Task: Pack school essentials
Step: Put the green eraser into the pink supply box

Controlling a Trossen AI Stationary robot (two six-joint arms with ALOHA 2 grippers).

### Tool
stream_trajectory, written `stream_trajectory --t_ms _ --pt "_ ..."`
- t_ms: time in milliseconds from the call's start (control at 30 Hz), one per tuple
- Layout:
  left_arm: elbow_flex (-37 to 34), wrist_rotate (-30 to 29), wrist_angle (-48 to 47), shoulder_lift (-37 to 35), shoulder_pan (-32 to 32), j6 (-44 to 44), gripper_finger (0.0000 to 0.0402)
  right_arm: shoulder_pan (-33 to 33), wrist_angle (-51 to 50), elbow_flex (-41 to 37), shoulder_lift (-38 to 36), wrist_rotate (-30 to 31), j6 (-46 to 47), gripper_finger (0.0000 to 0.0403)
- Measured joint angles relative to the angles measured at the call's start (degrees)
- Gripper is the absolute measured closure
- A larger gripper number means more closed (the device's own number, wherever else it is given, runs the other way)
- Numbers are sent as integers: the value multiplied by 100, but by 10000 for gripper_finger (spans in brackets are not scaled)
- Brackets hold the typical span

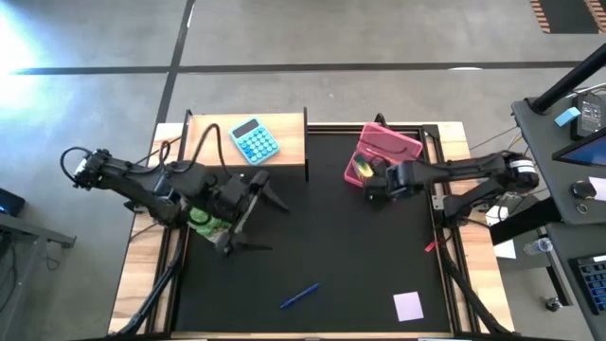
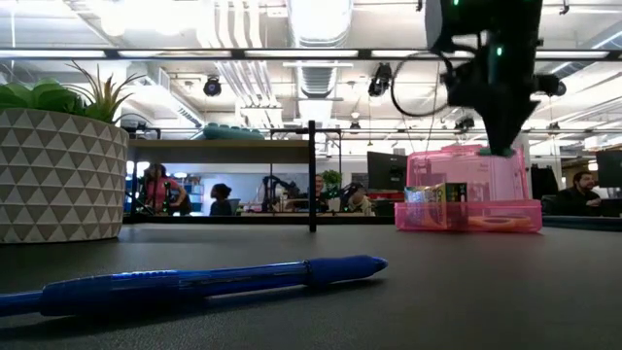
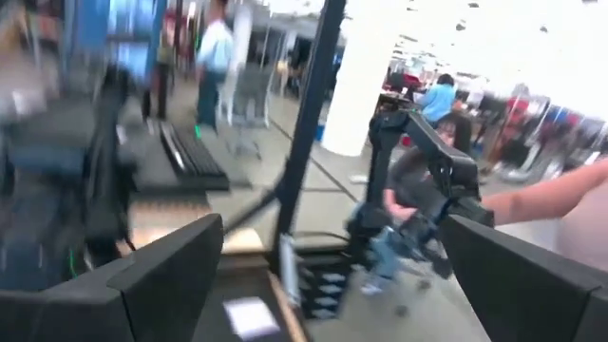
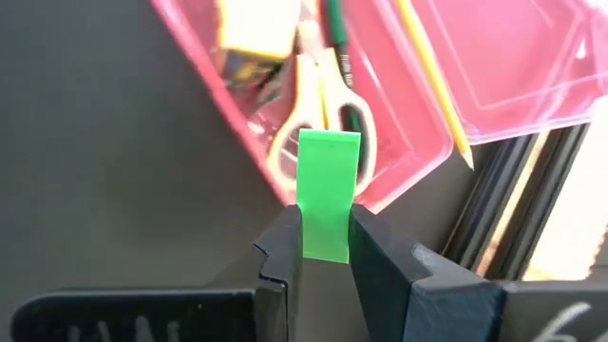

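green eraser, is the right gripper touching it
Touching. The right wrist view shows the right gripper with both fingers pressed against the green eraser, no gap either side.

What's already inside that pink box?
In the pink box: yellow-handled scissors, a small yellow box and two pencils. The green eraser held by the right gripper hides part of the scissors.

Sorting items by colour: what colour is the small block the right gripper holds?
Bright green eraser, clearest in the right wrist view.

Open-plan office or lab, exposed ceiling ducts (image 2: 313, 68), monitors (image 2: 387, 171), seated people (image 2: 581, 192)
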Motion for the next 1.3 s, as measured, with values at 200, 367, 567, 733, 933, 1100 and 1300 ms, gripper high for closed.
stream_trajectory --t_ms 200,367,567,733,933,1100,1300 --pt "11 2 243 -85 308 1271 22 -941 667 -623 -150 -4 -452 335" --pt "0 7 187 -317 660 1315 22 -1590 1045 -854 -113 -8 -1092 335" --pt "-15 23 -327 -464 935 1322 22 -2084 1440 -1073 -113 -46 -2302 335" --pt "-17 35 -455 -559 1064 1324 22 -2244 1658 -1190 -113 -109 -3487 335" --pt "-26 35 -477 -626 1098 1323 22 -2336 1794 -1205 -113 -108 -4038 335" --pt "-26 35 -473 -645 1098 1306 22 -2451 1830 -1230 -113 -107 -4257 335" --pt "-31 35 -481 -643 1098 1303 22 -2486 1864 -1305 -113 -107 -4493 321"
